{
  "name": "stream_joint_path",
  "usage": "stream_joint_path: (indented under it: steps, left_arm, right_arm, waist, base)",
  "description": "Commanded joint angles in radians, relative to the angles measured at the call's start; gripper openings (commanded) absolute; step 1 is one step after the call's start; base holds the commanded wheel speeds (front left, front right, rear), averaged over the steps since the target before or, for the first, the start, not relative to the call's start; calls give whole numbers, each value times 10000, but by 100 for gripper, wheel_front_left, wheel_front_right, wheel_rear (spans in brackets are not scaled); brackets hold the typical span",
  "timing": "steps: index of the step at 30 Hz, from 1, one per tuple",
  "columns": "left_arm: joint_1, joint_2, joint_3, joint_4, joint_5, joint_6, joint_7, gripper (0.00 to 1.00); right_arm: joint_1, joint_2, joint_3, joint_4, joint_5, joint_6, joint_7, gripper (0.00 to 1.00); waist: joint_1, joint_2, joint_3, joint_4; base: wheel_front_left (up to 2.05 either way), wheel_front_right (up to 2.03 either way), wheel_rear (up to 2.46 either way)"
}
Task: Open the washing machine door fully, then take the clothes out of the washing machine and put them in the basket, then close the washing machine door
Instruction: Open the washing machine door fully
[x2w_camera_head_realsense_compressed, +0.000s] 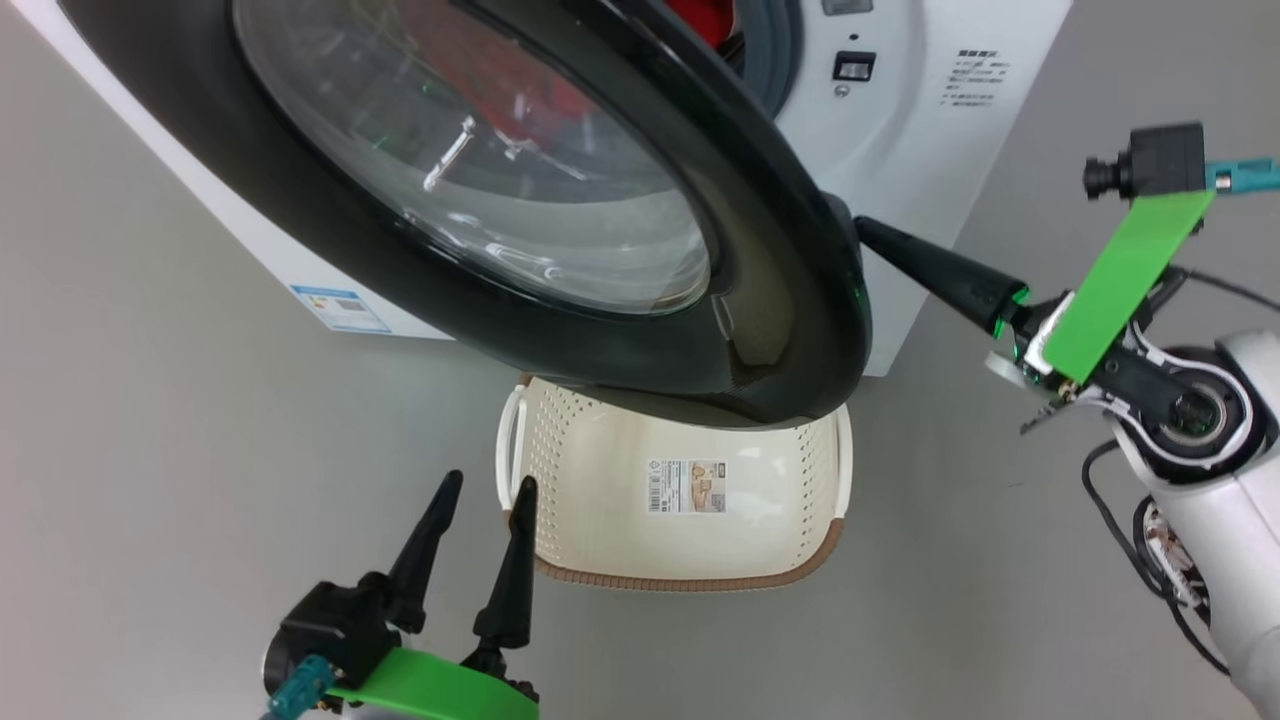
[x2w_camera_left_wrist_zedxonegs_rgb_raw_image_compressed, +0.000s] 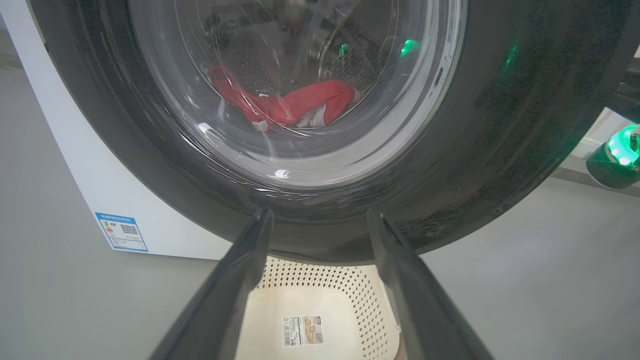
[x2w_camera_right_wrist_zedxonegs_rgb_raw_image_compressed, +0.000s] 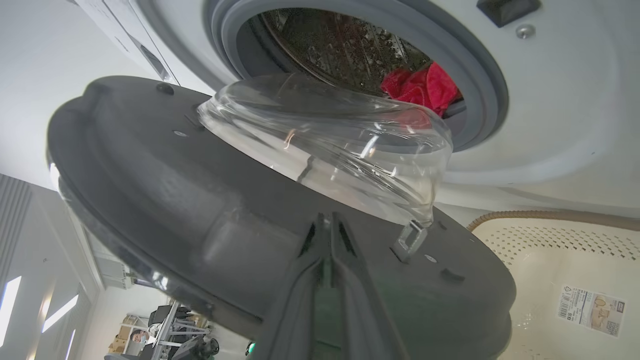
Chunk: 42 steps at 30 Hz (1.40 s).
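Note:
The white washing machine (x2w_camera_head_realsense_compressed: 920, 120) stands with its door (x2w_camera_head_realsense_compressed: 790, 300) swung partly out, black rim and bulging glass toward me. Red clothes (x2w_camera_right_wrist_zedxonegs_rgb_raw_image_compressed: 425, 87) lie in the steel drum and show through the glass (x2w_camera_left_wrist_zedxonegs_rgb_raw_image_compressed: 290, 105). The cream basket (x2w_camera_head_realsense_compressed: 600, 470) sits on the floor under the door's lower edge. My right gripper (x2w_camera_head_realsense_compressed: 870, 232) is shut with nothing in it, and its tips rest against the door's inner face (x2w_camera_right_wrist_zedxonegs_rgb_raw_image_compressed: 327, 220) close to the rim. Low at the left, my left gripper (x2w_camera_head_realsense_compressed: 490, 480) is open and empty beside the basket's left handle, pointing at the door (x2w_camera_left_wrist_zedxonegs_rgb_raw_image_compressed: 320, 217).
Grey floor lies all around the machine. A blue label (x2w_camera_head_realsense_compressed: 340, 308) marks the machine's lower side panel. The door's metal latch (x2w_camera_right_wrist_zedxonegs_rgb_raw_image_compressed: 410, 240) sticks out just right of my right fingers. The lock slot (x2w_camera_head_realsense_compressed: 853, 66) sits on the machine's front.

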Motion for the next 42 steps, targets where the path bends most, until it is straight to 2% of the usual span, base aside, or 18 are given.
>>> stream_joint_path:
  steps: [1,5,7,8,9,34,42]
  left_arm:
    - [103,89,388,-280,-25,-100,-122,100]
    - [201,89,531,-261,57,-200,-122,100]
    - [237,89,601,-237,102,-240,-122,100]
    - [245,89,640,-232,126,-268,-122,100]
    - [259,89,683,-232,141,-294,-122,100]
    - [809,89,1503,-148,604,-462,-122,100]
    - [967,89,1544,-100,651,-477,-122,100]
  right_arm:
    - [205,55,-75,-257,-85,77,-102,34]
    - [546,75,-221,-269,-97,77,-310,47]
    - [755,80,-285,-280,-117,77,-429,78]
    - [868,73,-315,-286,-148,77,-505,87]
    - [988,66,-338,-298,-182,77,-584,100]
    - [4334,116,-788,-446,-366,77,-2784,100]
    - [4870,-390,-42,84,-2032,77,-4533,100]
  waist:
    - [0,0,-88,-90]
    - [0,0,-228,-273]
    - [0,0,-297,-358]
    - [0,0,-337,-402]
    - [0,0,-372,-444]
    - [0,0,-1050,-1282]
    - [0,0,-1196,-1371]
  base:
    - [0,0,0]
    - [0,0,0]
    - [0,0,0]
    - [0,0,0]
    - [0,0,0]
    - [0,0,0]
    - [0,0,0]
